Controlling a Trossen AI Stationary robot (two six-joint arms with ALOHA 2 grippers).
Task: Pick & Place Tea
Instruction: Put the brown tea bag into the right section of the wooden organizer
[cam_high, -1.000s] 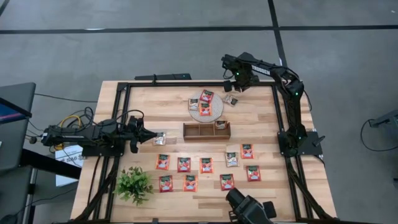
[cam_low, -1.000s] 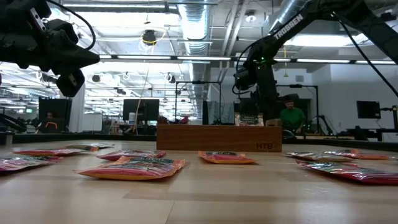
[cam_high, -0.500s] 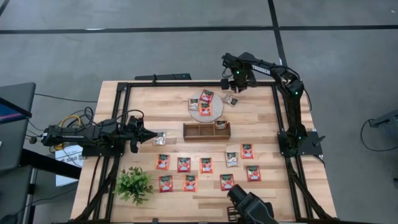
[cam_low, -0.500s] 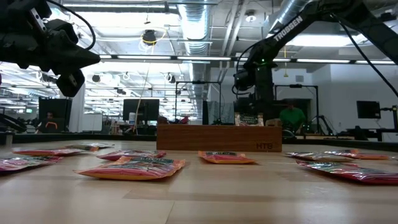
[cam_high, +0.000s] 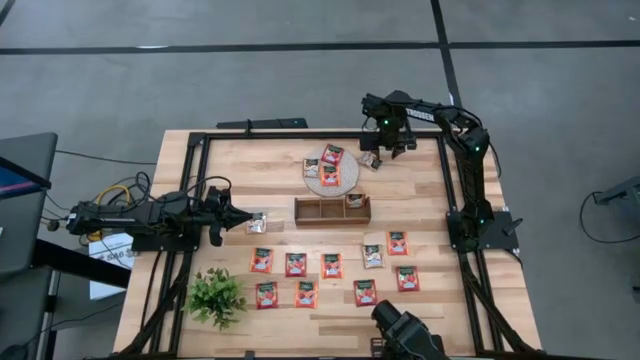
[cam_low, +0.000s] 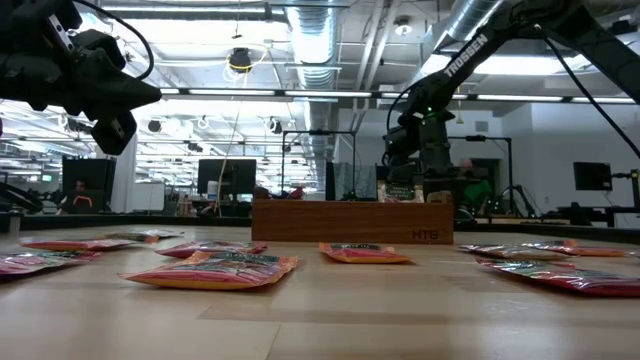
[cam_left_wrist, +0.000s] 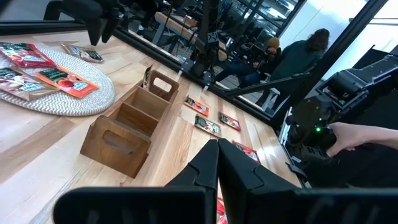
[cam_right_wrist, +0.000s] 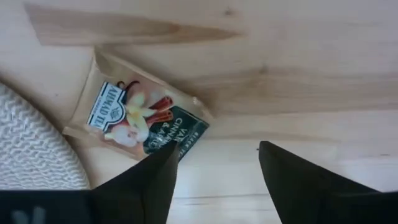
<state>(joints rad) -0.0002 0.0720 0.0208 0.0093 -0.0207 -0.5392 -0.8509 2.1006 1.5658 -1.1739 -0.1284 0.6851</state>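
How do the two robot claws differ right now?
The right gripper is open, its fingers spread above a dark green-topped tea sachet beside the round woven mat. The left gripper is shut, fingers pressed together and empty. The right one works at the table's far side; the left waits by the left edge, near a silvery sachet. Both have two dark fingers.

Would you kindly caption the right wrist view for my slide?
Open right hand poised over a green-topped tea sachet beside the round pale woven mat.
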